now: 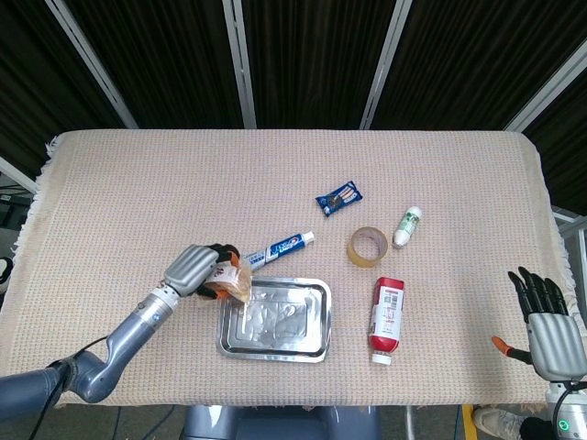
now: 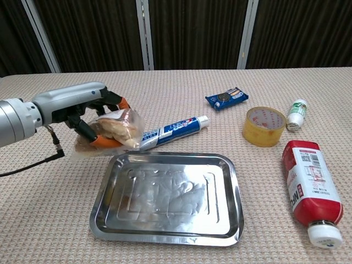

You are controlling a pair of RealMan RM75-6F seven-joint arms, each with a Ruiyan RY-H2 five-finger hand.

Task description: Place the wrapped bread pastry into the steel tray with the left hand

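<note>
My left hand [image 2: 82, 107] [image 1: 197, 269] holds the wrapped bread pastry [image 2: 116, 129] [image 1: 234, 280] in clear plastic, lifted off the cloth just above the steel tray's far left corner. The steel tray [image 2: 165, 231] [image 1: 316, 339] lies flat and bare near the table's front edge. At the front right corner my right hand [image 1: 548, 319] is held over the table, its fingers spread and nothing in it; the chest view does not show it.
A toothpaste tube [image 2: 176, 127] lies just behind the tray, close to the pastry. Further right are a blue snack packet [image 2: 226, 97], a tape roll [image 2: 264, 126], a small white bottle [image 2: 297, 114] and a red bottle [image 2: 311, 181] lying beside the tray.
</note>
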